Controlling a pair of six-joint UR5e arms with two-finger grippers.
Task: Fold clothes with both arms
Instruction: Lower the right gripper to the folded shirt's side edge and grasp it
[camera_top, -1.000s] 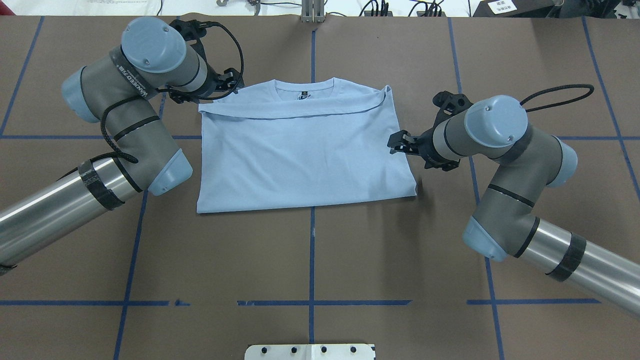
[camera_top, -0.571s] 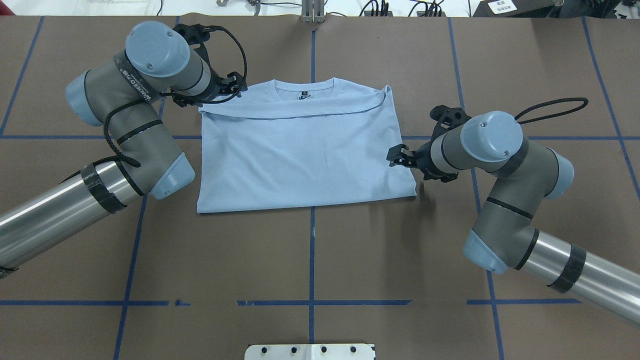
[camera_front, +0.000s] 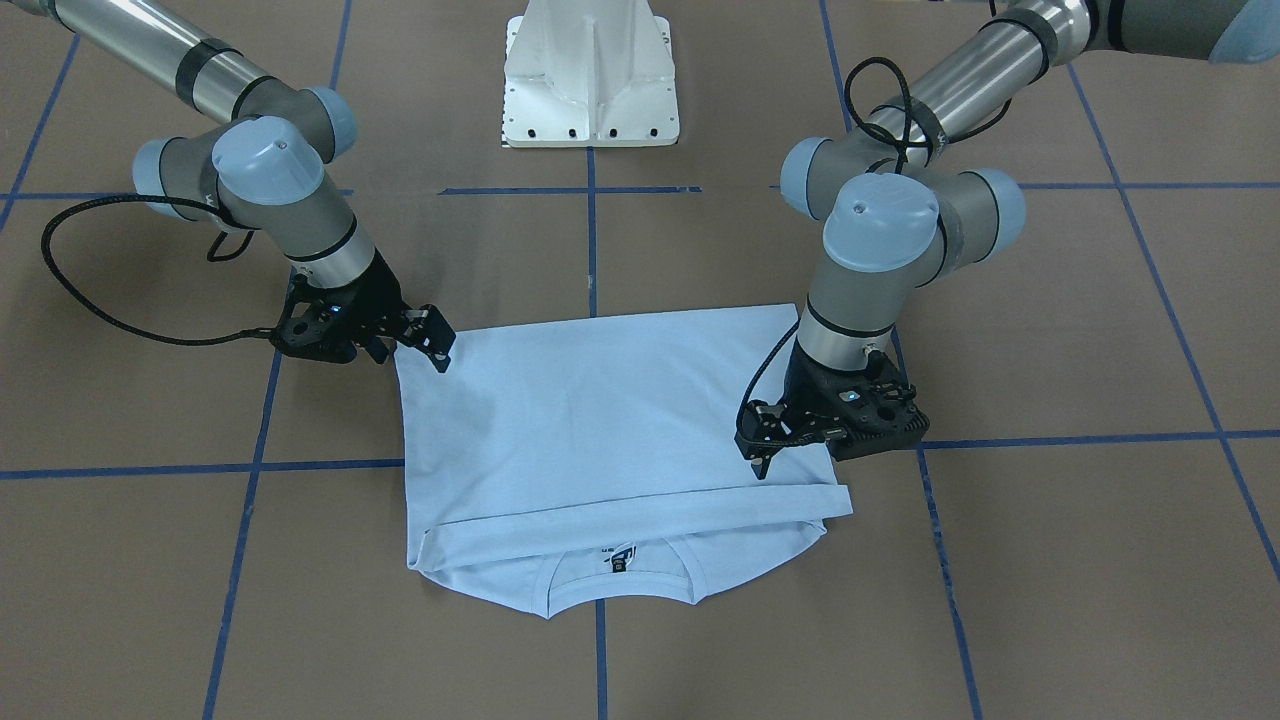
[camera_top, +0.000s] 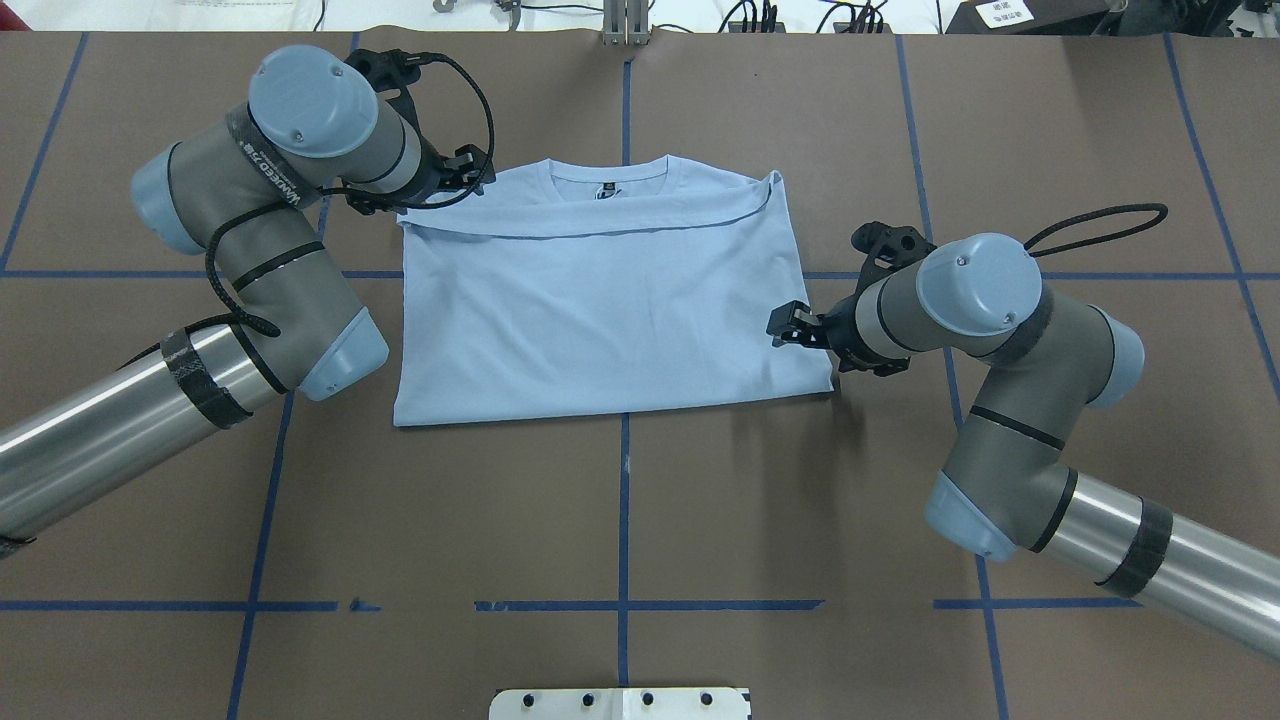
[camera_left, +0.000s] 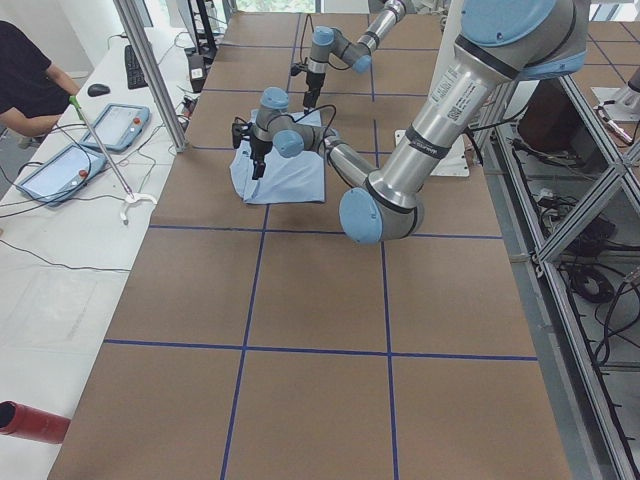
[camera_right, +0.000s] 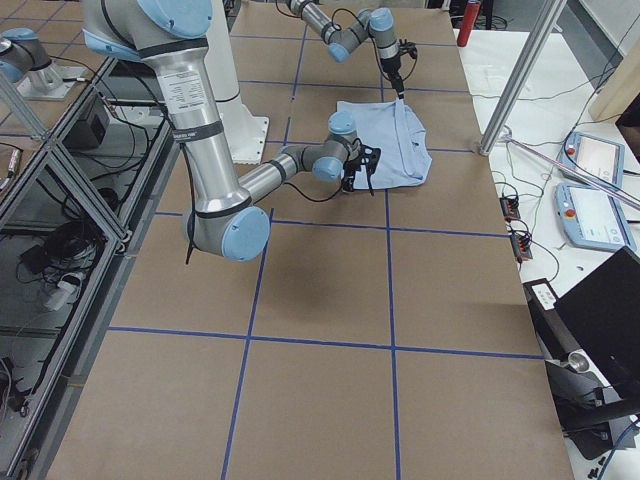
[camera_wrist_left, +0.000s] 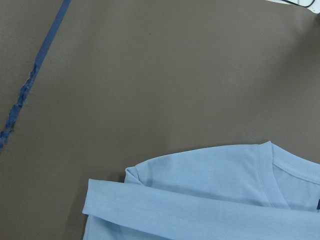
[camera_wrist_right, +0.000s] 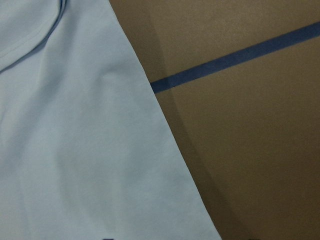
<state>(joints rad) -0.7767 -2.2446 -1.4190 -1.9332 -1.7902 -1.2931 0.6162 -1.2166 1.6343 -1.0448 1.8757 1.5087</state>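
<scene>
- Overhead exterior view: a pale blue shirt (camera_top: 610, 310) lies flat at the middle of the brown table (camera_top: 620, 520). It is folded to a rough rectangle, with its collar on the side away from the robot.
- A folded-over band of cloth crosses the shirt just below the collar. The dark label (camera_top: 603, 190) shows inside the neck opening.
- The left gripper (camera_top: 478, 170) sits at the shirt's far left corner, beside the shoulder. In the front-facing view one fingertip points down at the cloth just above the folded band.
- Its jaws seem parted, though they show small and dark in every view. They pinch no cloth.
- The right gripper (camera_top: 782, 330) is at the shirt's right edge, near the corner closest to the robot. Its jaws are spread and empty, and whether they touch the cloth cannot be told.
- The left wrist camera looks down on the folded corner and part of the collar.
- The right wrist camera shows the shirt's straight edge crossing a strip of blue tape (camera_wrist_right: 235, 57).
- Both arms reach in from opposite sides, well apart, with the shirt between them.
- The white base (camera_front: 590, 70) stands at the table's robot side, in line with the collar.
</scene>
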